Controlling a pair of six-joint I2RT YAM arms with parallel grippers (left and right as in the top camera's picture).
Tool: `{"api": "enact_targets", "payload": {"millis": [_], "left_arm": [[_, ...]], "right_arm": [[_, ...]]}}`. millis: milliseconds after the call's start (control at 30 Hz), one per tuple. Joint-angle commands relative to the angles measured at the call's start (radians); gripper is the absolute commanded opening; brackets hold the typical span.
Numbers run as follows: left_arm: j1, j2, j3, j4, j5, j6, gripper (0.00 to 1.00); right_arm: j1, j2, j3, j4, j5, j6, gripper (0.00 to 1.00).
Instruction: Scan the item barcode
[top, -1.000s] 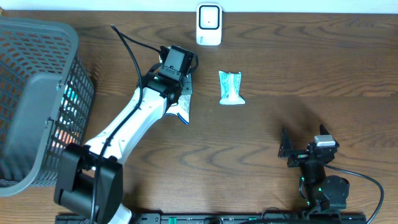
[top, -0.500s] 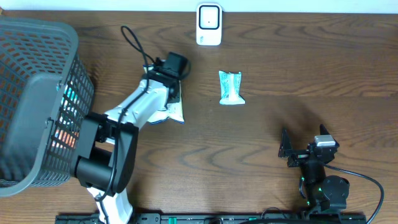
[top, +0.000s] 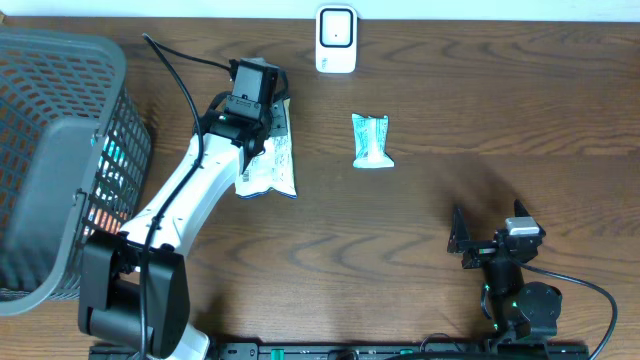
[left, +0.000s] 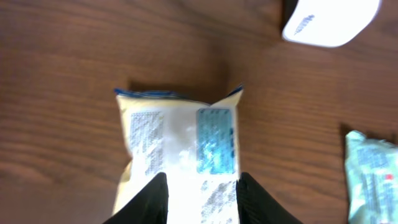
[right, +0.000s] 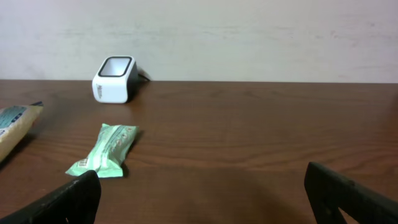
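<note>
The item is a white and pale yellow packet (left: 180, 146) with a blue panel and printed text. It lies on the table below the black fingers (left: 148, 200) of my left gripper (left: 202, 200), which is open. From overhead the packet (top: 272, 165) lies under the left gripper (top: 258, 130), left of and below the white barcode scanner (top: 336, 40). The scanner (left: 329, 22) shows at the top right of the left wrist view. My right gripper (right: 205, 190) stands open over bare table near the front right (top: 490, 240).
A green packet (top: 372, 140) lies flat below the scanner, right of the white one. A grey wire basket (top: 60, 160) with more items fills the left side. The wooden table (top: 450, 120) stretches right of the green packet.
The left arm has let go of the packet and moved toward the upper left without it. The right arm has not moved.
</note>
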Motion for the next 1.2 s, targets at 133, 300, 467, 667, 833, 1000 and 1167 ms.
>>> {"api": "enact_targets", "payload": {"millis": [133, 300, 467, 667, 833, 1000, 1167], "left_arm": [[0.000, 0.115, 0.007, 0.039, -0.029, -0.005, 0.32], [0.001, 0.223, 0.007, 0.073, -0.029, -0.006, 0.32], [0.001, 0.320, 0.007, 0.136, -0.021, -0.123, 0.32], [0.000, 0.326, 0.008, 0.235, 0.155, -0.135, 0.31], [-0.003, 0.324, 0.024, 0.275, 0.287, -0.137, 0.31], [-0.002, 0.296, 0.034, 0.274, 0.290, -0.136, 0.22], [0.008, 0.189, 0.034, 0.265, 0.210, -0.131, 0.22]], "right_arm": [[-0.005, -0.005, -0.001, -0.004, 0.008, 0.010, 0.99], [-0.005, -0.005, -0.001, -0.004, 0.008, 0.010, 0.99], [-0.005, -0.005, -0.001, -0.004, 0.008, 0.010, 0.99], [-0.005, -0.005, -0.001, -0.004, 0.008, 0.010, 0.99], [-0.005, -0.005, -0.001, -0.004, 0.008, 0.010, 0.99], [-0.005, -0.005, -0.001, -0.004, 0.008, 0.010, 0.99], [-0.005, -0.005, -0.001, -0.004, 0.008, 0.010, 0.99]]}}
